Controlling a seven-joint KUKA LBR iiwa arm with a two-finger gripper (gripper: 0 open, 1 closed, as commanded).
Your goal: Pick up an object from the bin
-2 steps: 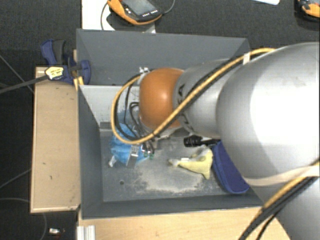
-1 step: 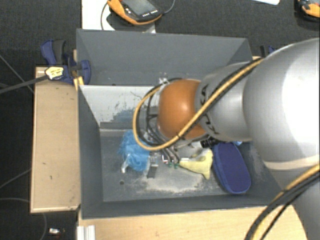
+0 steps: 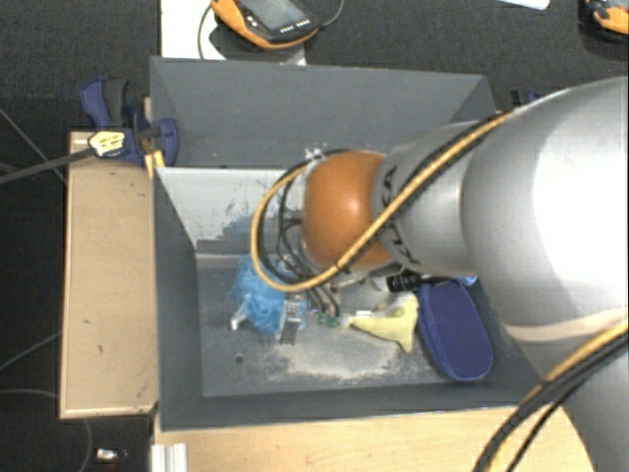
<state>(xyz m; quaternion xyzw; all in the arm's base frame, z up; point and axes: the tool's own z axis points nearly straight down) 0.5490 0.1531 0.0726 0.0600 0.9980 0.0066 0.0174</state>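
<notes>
The arm's pincer [image 3: 287, 321] hangs low in the grey bin [image 3: 182, 293], right beside a fuzzy light-blue thing [image 3: 257, 298] on the floor; whether it is open or closed cannot be told. A pale yellow piece [image 3: 388, 324] and a dark-blue oval case [image 3: 454, 330] lie nearby.

No text, number or brand can be read. The screen of the orange handheld device [image 3: 265, 10] shows marks too small to make out.

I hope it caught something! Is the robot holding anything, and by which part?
Cannot tell. The tool sits low beside the fluffy blue thing, but the orange cover hides any hold.
</notes>
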